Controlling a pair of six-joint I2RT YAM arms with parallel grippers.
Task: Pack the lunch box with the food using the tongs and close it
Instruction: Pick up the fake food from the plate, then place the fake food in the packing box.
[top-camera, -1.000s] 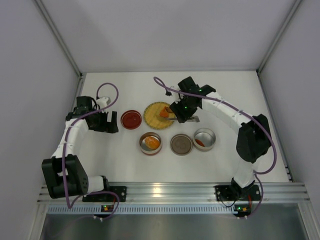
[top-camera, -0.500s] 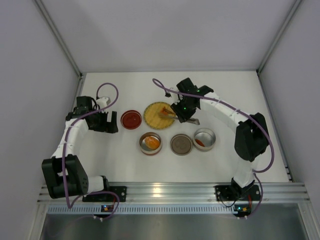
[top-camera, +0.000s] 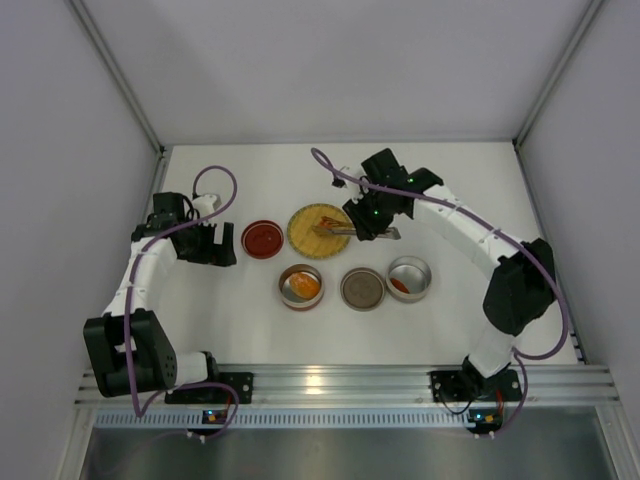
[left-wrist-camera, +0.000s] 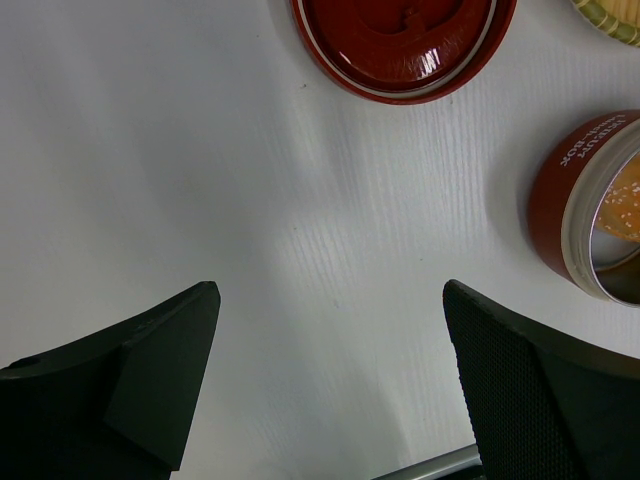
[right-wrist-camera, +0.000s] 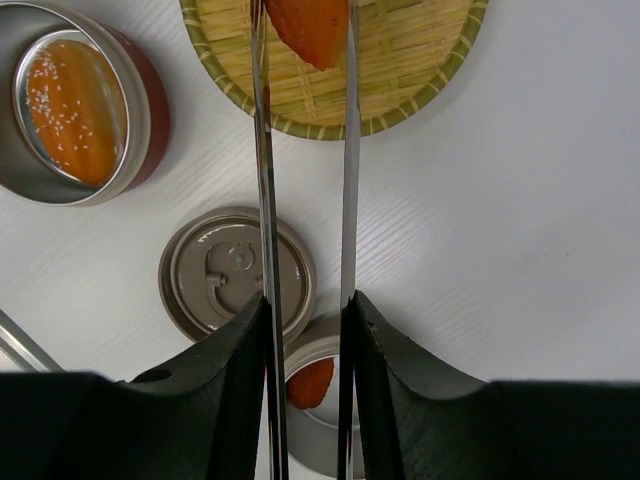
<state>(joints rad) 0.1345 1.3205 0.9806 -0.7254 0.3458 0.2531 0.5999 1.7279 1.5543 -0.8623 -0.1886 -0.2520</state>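
Pinching an orange food piece (right-wrist-camera: 312, 30) at the woven plate (right-wrist-camera: 420, 70), the tongs (right-wrist-camera: 350, 180) sit clamped in the right gripper (right-wrist-camera: 305, 325), whose jaws are partly closed on both arms. If the squeeze eases, the piece may slip before reaching a tin (right-wrist-camera: 150, 120). The left gripper (left-wrist-camera: 328, 300) hangs wide open and empty. A white table (right-wrist-camera: 520, 220) lies beneath, with plain white walls (top-camera: 350, 70) around it

This looks like a robot test cell in a lab, not a home. A white table (top-camera: 250, 320) is closed in by plain white panels (top-camera: 330, 70) at 9, 12 and 3 o'clock. At 6 o'clock, an aluminium rail (top-camera: 340, 385) carries the left arm (top-camera: 140, 272) and the right arm (top-camera: 460, 225).
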